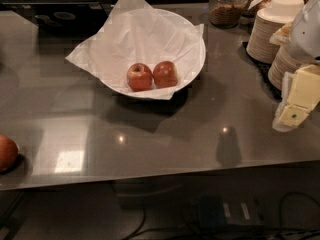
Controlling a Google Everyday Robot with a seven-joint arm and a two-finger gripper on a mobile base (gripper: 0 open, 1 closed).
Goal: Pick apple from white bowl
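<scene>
A wide white bowl (pixel 195 36) lined with crumpled white paper stands at the back middle of the grey counter. Two apples lie side by side in its near part. The right one is the apple (pixel 165 74), small and evenly deep red. The left one (pixel 139 77) is red with a yellowish top and stem dimple. My gripper (pixel 296 104) hangs at the right edge of the view, above the counter's right side, well to the right of the bowl and apart from it. Nothing shows in it.
Stacks of small beige paper bowls (pixel 272 26) stand at the back right, just behind the gripper. A glass jar (pixel 227 6) stands at the back, to the right of the bowl. An orange-brown fruit (pixel 6 153) lies at the counter's left front edge. Cables lie below the counter's front edge.
</scene>
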